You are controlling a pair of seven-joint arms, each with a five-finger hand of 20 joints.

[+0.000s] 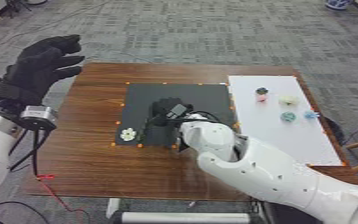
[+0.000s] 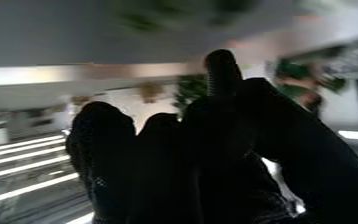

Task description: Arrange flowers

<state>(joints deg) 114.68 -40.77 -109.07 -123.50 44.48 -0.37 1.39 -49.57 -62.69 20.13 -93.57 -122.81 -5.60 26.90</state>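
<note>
**Working at a brown table [image 1: 73, 165]**

Holding up the left hand [image 1: 38, 70] at upper left, loosely open and gripping nothing. Showing one white flower [image 1: 127, 134] on the black mat [image 1: 144, 97], lower left of centre. Positioning the right hand [image 1: 167, 107] over the mat, mid-frame; not revealing openness or grip. Displaying four blooms on the white board [image 1: 295, 142], right: one dark [image 1: 262, 91] and pink [image 1: 262, 98], one cream [image 1: 288, 100], one teal [image 1: 288, 116], one light blue [image 1: 311, 114]. Including one blue-and-white vessel [image 1: 337, 4], upper right, but hiding any contents.
</note>
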